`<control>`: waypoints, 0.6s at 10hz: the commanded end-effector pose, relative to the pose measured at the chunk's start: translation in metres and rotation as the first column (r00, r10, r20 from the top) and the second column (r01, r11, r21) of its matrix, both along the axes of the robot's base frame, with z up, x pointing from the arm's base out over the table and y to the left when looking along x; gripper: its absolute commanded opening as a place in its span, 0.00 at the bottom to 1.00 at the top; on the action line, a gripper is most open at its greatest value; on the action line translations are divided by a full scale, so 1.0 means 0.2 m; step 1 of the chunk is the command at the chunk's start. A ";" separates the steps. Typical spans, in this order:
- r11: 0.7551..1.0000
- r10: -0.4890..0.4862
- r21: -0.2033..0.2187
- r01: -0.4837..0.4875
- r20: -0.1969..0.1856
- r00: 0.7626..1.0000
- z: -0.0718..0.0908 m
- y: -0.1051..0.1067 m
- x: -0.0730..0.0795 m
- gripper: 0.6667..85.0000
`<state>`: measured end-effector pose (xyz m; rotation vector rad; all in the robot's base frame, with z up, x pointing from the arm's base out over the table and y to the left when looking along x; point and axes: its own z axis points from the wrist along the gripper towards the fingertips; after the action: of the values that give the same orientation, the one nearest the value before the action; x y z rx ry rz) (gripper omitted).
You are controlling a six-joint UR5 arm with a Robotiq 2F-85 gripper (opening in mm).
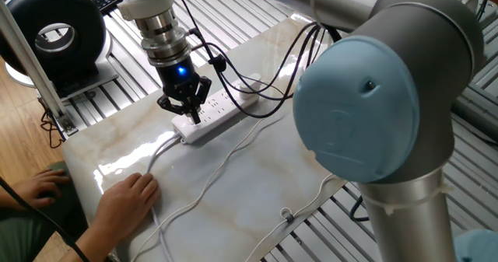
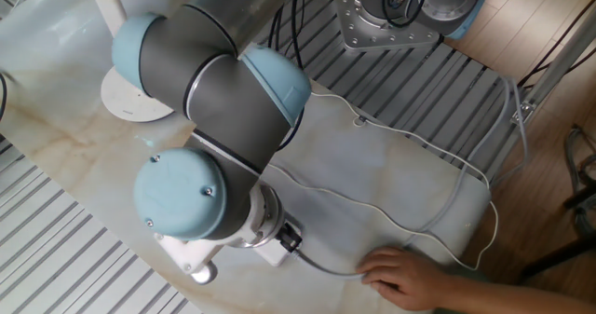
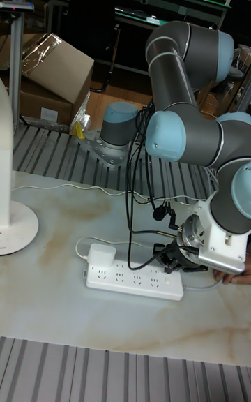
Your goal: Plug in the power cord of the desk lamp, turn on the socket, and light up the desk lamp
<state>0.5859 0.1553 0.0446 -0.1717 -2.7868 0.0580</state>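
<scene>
A person's hand [image 1: 123, 202] rests flat on the marble table [image 1: 257, 176] by the power cord [image 1: 204, 183]. Beyond, the gripper [image 1: 187, 111] hovers over the socket [image 1: 214, 114]'s near end, fingers apparently closed together, though unclear. The desk lamp [image 3: 15, 224] stands close by.

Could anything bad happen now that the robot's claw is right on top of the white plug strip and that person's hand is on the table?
Maybe. The gripper hangs right over one end of the socket, so a slightly off push could miss the button or slide the strip. The black cables droop over the strip and might snag. A person's hand rests close by on the thin power cord, so a sudden arm swing could hit it.
</scene>
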 end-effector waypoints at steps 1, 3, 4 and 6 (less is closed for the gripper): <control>1.000 -0.001 0.014 0.002 -0.027 1.000 0.08 0.00 -0.06 0.00; 1.000 -0.001 0.012 0.002 -0.021 1.000 0.07 -0.01 -0.05 0.00; 1.000 0.000 0.016 0.000 -0.015 1.000 0.06 0.00 -0.04 0.00; 1.000 0.005 0.021 -0.004 -0.017 1.000 0.06 0.01 -0.04 0.00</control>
<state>0.5779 0.1540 0.0552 -0.1606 -2.7719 0.0510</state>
